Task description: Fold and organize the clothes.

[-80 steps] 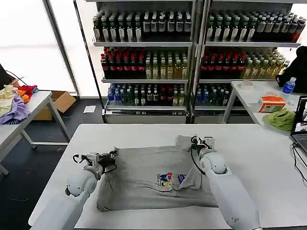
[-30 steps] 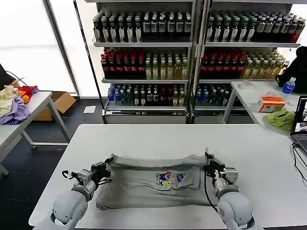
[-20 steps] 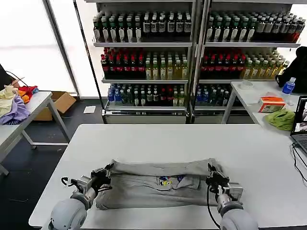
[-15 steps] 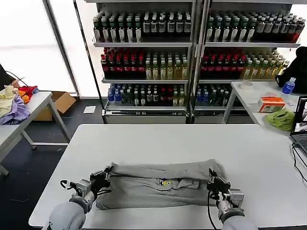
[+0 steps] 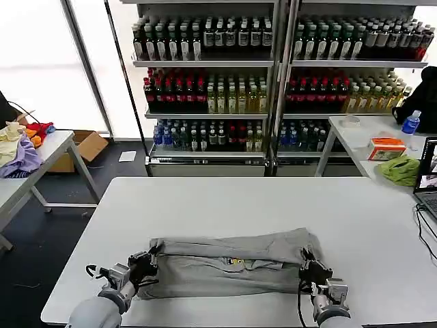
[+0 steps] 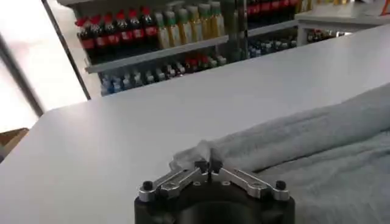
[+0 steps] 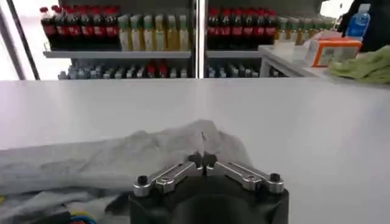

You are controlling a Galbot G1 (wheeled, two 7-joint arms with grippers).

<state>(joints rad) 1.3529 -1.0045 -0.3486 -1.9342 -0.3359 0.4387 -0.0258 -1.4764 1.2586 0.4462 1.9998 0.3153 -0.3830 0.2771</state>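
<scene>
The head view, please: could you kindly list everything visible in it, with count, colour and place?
shirt: one, light grey, folded lengthwise near the table's front edge
table: one, white, centre
bottle shelves: two units, mixed colours, behind
fabrics: a pile, purple, yellow, red, side table at far left
cloth: one, lime-green, table at right
left gripper: shut on the shirt's left end
right gripper: shut on the shirt's right end

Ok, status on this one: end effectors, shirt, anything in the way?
Left end effector and right end effector shut on shirt corners. Shirt half-folded on table. Nothing blocking.
</scene>
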